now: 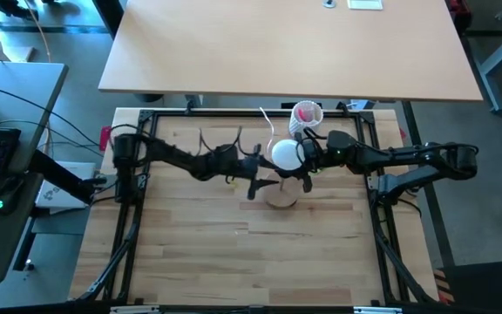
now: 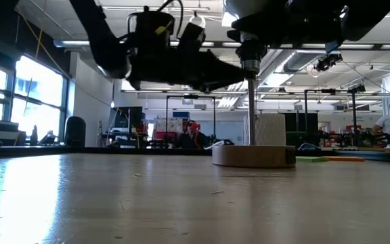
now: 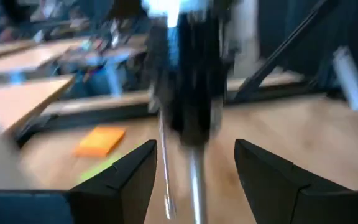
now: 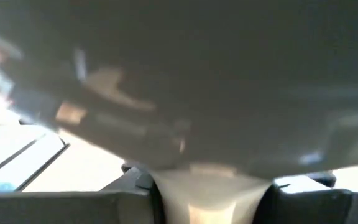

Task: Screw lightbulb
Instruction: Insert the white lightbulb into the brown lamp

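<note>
The white lightbulb (image 1: 285, 153) stands above the wooden disc stand (image 1: 281, 197). In the low view the stand's disc (image 2: 254, 155) carries a thin metal stem (image 2: 251, 108) with the black socket (image 2: 249, 47) on top. The bulb's globe (image 2: 246, 7) is right over the socket. My right gripper (image 1: 301, 157) reaches in from the table's right and is shut on the bulb. My left gripper (image 3: 194, 180) is open. Its fingers stand on either side of the stem (image 3: 196, 183), just below the socket (image 3: 191, 81), without plainly touching it. My right gripper pinches the bulb's narrow neck between its two fingers (image 4: 129, 186), coming roughly level from the table's right. The bulb stands upright, neck down, over the socket. The globe fills the wrist view and hides how far back it reaches.
A white perforated cup with pink contents (image 1: 306, 113) stands just behind the bulb near the table's far edge. A white cord (image 1: 267, 126) runs beside it. An orange pad (image 3: 101, 140) lies on the table beyond the stand. A larger bare tabletop (image 1: 286, 44) lies behind.
</note>
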